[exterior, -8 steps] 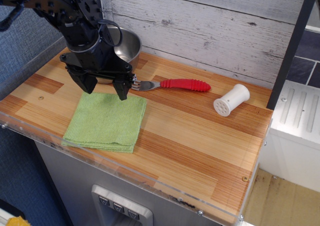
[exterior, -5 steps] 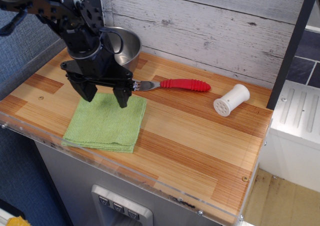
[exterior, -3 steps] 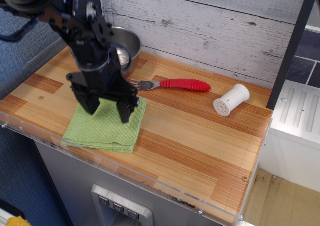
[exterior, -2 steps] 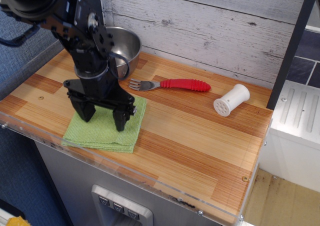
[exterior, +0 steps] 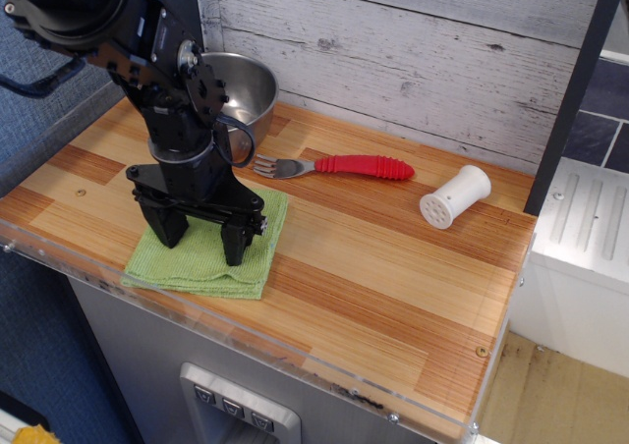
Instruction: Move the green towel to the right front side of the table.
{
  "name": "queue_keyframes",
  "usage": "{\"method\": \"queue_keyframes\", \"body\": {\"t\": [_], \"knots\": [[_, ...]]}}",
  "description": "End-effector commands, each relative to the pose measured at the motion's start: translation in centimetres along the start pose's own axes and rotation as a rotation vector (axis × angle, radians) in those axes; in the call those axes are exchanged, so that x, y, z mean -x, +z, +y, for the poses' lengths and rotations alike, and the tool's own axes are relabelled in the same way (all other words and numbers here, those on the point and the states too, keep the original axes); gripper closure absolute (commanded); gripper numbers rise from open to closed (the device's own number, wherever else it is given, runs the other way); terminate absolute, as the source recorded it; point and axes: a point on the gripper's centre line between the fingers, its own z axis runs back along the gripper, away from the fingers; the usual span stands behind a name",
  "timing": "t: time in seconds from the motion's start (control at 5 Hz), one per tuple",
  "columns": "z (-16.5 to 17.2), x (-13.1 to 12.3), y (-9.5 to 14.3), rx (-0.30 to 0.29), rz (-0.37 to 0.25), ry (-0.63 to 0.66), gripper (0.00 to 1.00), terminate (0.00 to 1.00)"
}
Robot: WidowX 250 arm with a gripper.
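Note:
The green towel (exterior: 257,236) lies folded and flat at the left front of the wood plank table (exterior: 393,277). My black gripper (exterior: 201,246) stands open right over the towel's middle, one finger toward its left side and one toward its right. Both fingertips (exterior: 234,251) reach down to the cloth. The arm hides much of the towel's back half.
A steel bowl (exterior: 240,86) stands at the back left behind the arm. A fork with a red handle (exterior: 360,167) lies at the back middle. A white perforated cylinder (exterior: 454,196) lies on its side at the back right. The table's clear front edge (exterior: 295,351) runs close to the towel.
My gripper has come forward from the towel's back edge and dropped down onto the towel's middle, staying open. The towel, fork, bowl and cylinder have not moved.

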Motion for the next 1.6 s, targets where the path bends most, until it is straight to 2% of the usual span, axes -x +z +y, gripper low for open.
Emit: {"method": "queue_keyframes", "body": {"t": [0.0,0.6,1.0,1.4], "knots": [[-2.0,-0.6,0.0,0.021,-0.016,-0.051,0.00,0.00],[-9.2,0.1,0.7,0.050,-0.048,-0.214,0.00,0.00],[-14.0,1.2,0.9,0.106,-0.062,-0.334,0.00,0.00],[-15.0,2.0,1.7,0.124,-0.068,-0.404,0.00,0.00]]}}
